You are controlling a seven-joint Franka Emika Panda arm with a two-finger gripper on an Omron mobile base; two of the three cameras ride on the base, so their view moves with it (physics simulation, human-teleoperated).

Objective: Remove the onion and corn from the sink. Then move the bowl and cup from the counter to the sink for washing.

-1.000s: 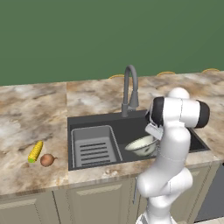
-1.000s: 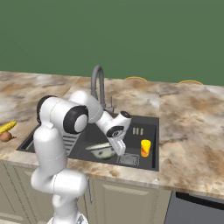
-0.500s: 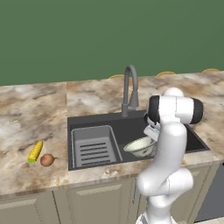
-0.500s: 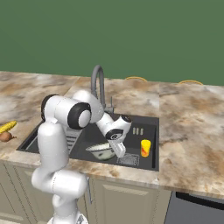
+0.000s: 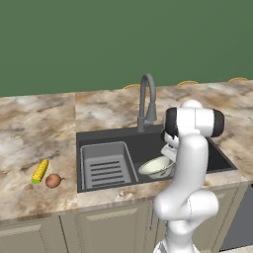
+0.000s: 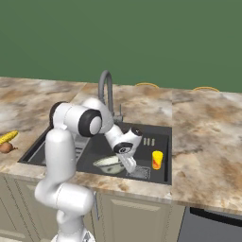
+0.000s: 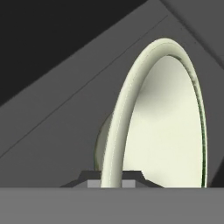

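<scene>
The pale cream-green bowl (image 5: 157, 166) hangs tilted low inside the dark sink (image 5: 99, 138), right of the ribbed rack. My gripper (image 6: 128, 165) is shut on its rim; in the hand view the rim of the bowl (image 7: 166, 131) runs between the fingertips of the gripper (image 7: 111, 183). Whether the bowl (image 6: 108, 162) touches the basin floor I cannot tell. The yellow cup (image 6: 157, 159) stands upright in the sink (image 6: 156, 130), just right of my hand. The corn (image 5: 40, 171) and the onion (image 5: 53, 181) lie side by side on the counter (image 5: 29, 133), left of the sink.
The grey gooseneck faucet (image 5: 147, 99) rises behind the basin, close to my forearm. A lighter ribbed rack insert (image 5: 106, 165) takes up the sink's left half. Marbled counter (image 6: 208, 137) stretches to the right of the sink.
My hand has sunk slightly lower into the sink with the bowl still in its grip. The cup, corn and onion have not moved.
</scene>
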